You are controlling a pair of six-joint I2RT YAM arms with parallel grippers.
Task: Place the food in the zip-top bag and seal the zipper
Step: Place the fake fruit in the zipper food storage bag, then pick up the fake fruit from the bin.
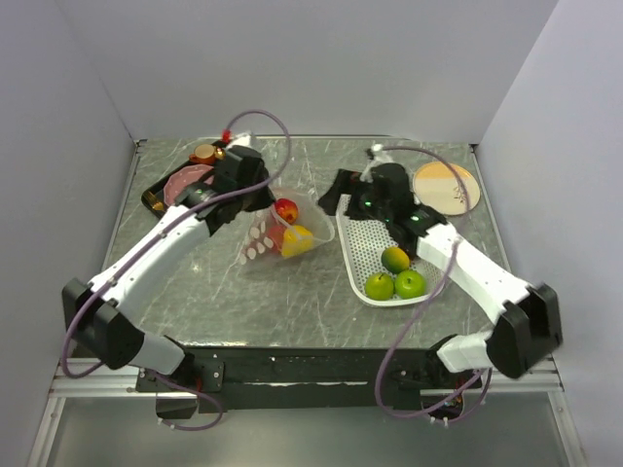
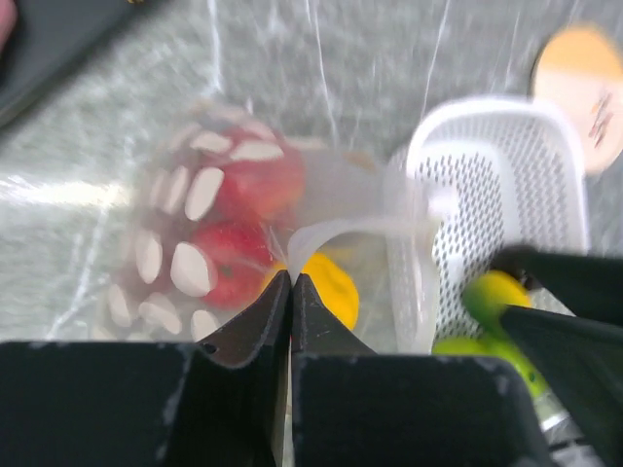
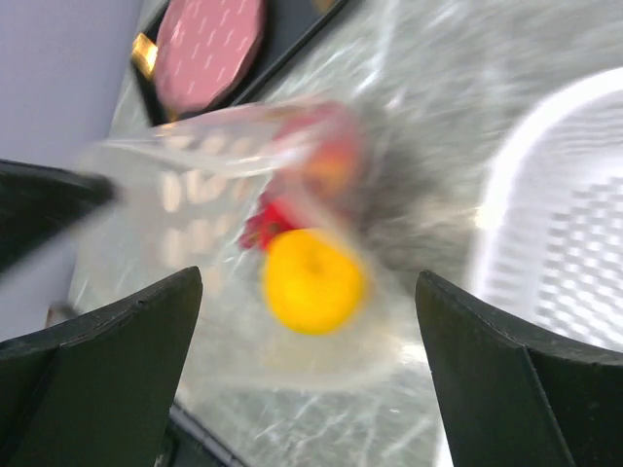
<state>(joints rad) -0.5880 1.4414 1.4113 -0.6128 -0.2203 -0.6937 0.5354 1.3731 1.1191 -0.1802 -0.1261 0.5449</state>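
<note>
At nine o'clock, one flat pink plate is lying half hidden behind the left gripper [image 2: 290,282], which is clenching the rim of the clear polka-dotted zip-top bag [image 1: 258,243]. Mid-surface, the bag is holding two blurred red fruits [image 2: 253,180] and one yellow citrus [image 1: 297,240]. The right gripper [image 3: 310,280] is hanging released. At three o'clock, the white perforated basket [image 1: 362,238] is holding two green apples [image 1: 379,285] and one green-orange citrus [image 1: 395,259].

White perforated basket [image 1: 368,253], pink plate [image 1: 185,180] on black tray [image 1: 154,198], round tan plate [image 1: 446,185]
</note>
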